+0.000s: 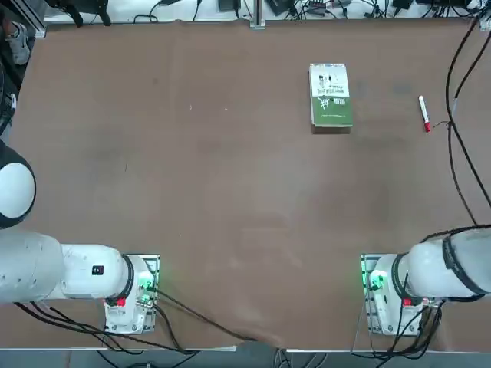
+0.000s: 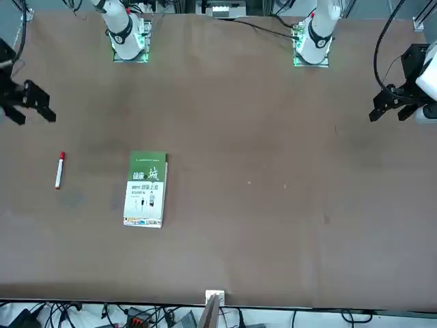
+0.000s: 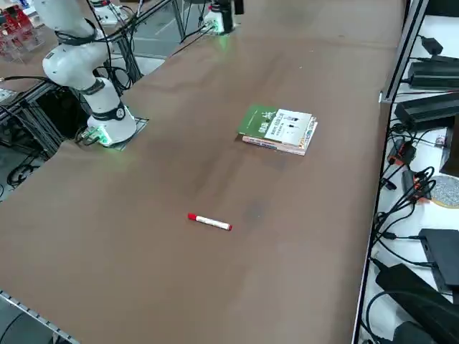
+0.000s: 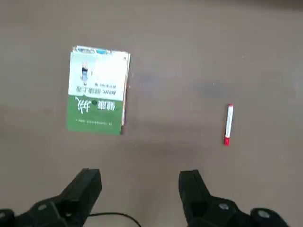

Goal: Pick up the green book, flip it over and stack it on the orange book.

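The green book lies flat with its white-and-green cover up, at the far right part of the table; it also shows in the front view and the side view. It rests on top of the orange book, of which only a thin edge and a blue strip peek out; the same edge shows beneath it from the side. My right gripper hangs open high above the table, well back from the stack, with nothing between its fingers. From the front the right gripper is at the table's edge.
A red-and-white marker lies on the table to the right of the books, a short way off. Black cables trail along the right edge. The arm bases stand at the near edge.
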